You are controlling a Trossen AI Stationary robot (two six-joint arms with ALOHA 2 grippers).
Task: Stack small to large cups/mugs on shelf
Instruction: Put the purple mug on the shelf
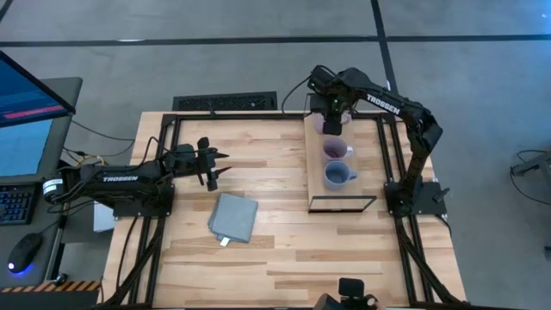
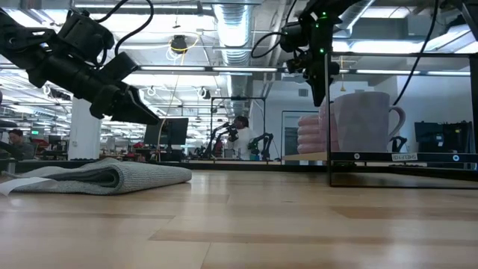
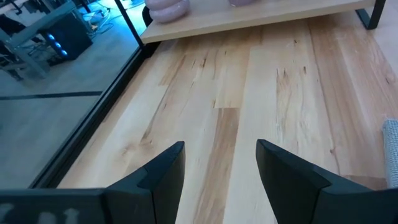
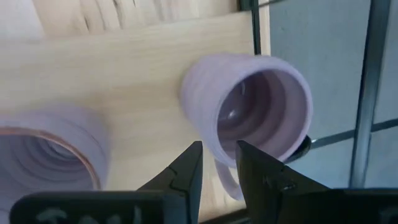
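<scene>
The light wood shelf (image 1: 314, 176) stands at the table's right. On it a blue-grey mug (image 1: 337, 175) stands nearest and a pale lavender mug (image 1: 336, 149) in the middle. Another pale lavender mug (image 4: 255, 106) is at the shelf's far end, under my right gripper (image 1: 331, 116). My right gripper (image 4: 219, 162) is nearly closed over that mug. My left gripper (image 1: 219, 165) is open and empty (image 3: 221, 162) above the table left of centre. In the low view the near mug (image 2: 366, 123) hides most of the others. My right gripper comes from above, pointing down, at the far lavender mug's rim where the handle (image 4: 227, 180) joins. One finger (image 4: 189, 165) lies against the outer wall, the other (image 4: 252, 165) over the opening's edge. The mug stands on the shelf.
A grey folded cloth (image 1: 233, 217) lies on the table near its middle, also in the low view (image 2: 104, 178). Black frame rails (image 1: 164, 138) run along the table's edges. A black box (image 1: 225, 103) sits beyond the far edge. People show far off in the room (image 2: 240, 134).
</scene>
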